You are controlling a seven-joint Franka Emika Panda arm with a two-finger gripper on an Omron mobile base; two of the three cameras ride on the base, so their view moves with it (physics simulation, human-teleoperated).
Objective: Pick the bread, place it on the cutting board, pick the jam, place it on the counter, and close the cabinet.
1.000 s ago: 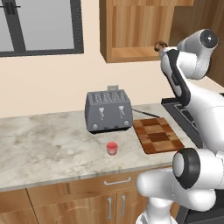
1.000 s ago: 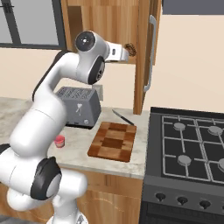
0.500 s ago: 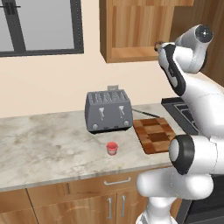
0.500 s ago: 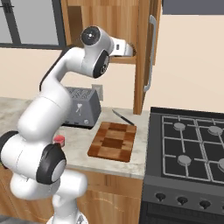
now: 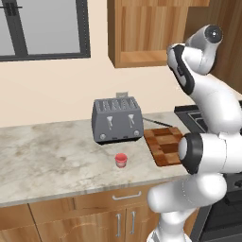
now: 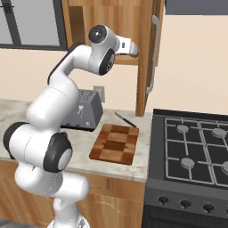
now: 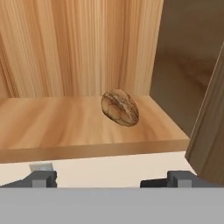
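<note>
Step 1 is on: getting the bread. It sits on the cabinet shelf, near the shelf's front edge and toward its right end, w/ nothing touching it. The end effector is up at the open cabinet, pointed at the bread from just outside the shelf. Its tips stand wide apart & hold nothing.

The jam is on the table, near the front edge, in front of the toaster. The board lies at the table's right end, beside the stove, w/ nothing on it.

Next move, prob.: reach in over the shelf till the bread is between the tips, then squeeze. The bread is round & lumpy, so it may roll if bumped. The open door is close on the right, so the arm needs care there.
</note>
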